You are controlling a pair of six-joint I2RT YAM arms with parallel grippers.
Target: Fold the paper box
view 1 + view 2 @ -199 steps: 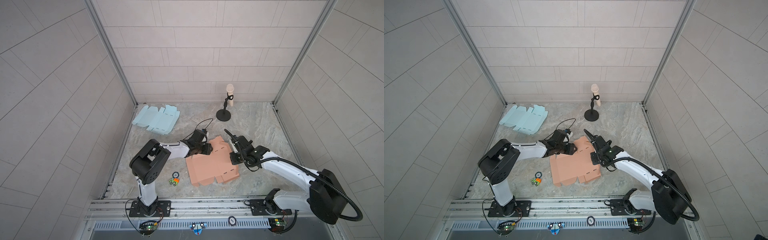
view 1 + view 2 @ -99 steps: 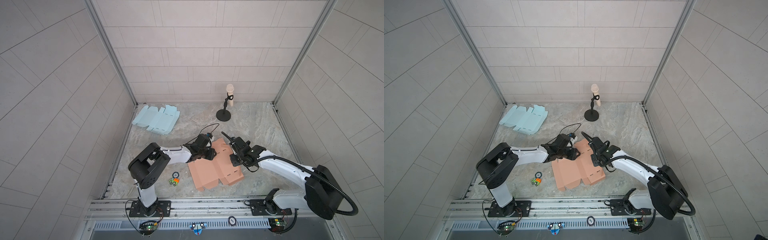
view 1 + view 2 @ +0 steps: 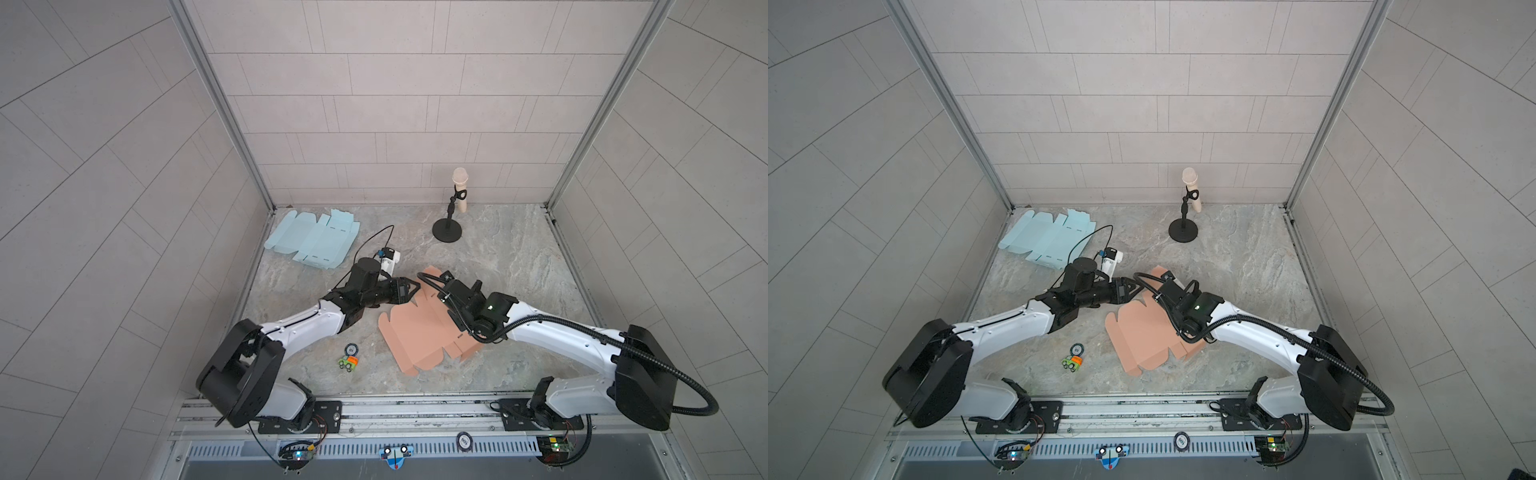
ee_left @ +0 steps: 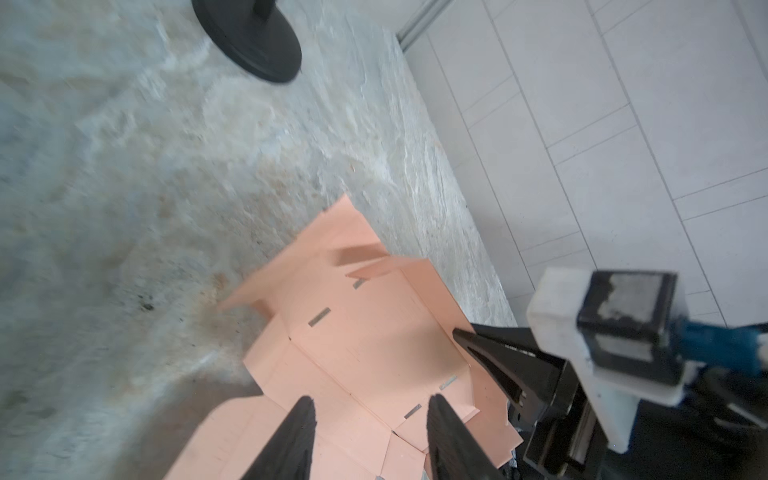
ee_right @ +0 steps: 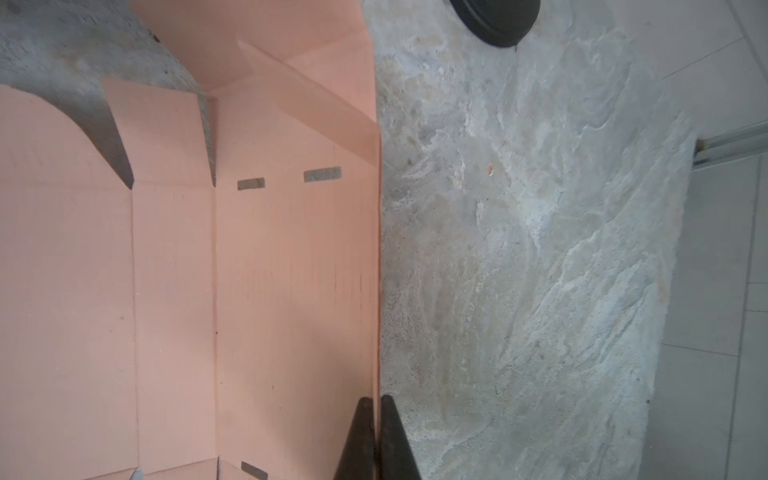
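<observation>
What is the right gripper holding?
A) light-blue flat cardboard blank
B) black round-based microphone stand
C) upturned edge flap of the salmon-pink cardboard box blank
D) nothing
C: in the right wrist view the right gripper pinches shut on the upright edge flap of the salmon-pink cardboard box blank.

I count two flat boxes on one table (image 3: 507, 266): one pink box (image 3: 419, 336) and one blue box (image 3: 311, 241). There is one mic (image 3: 460, 185) in one stand (image 3: 446, 230), one round disc (image 3: 351, 348) and one small toy (image 3: 348, 363). My grippers number two, one left gripper (image 4: 370, 403) and one right gripper (image 5: 376, 405), each with two fingers (image 4: 291, 436).
</observation>
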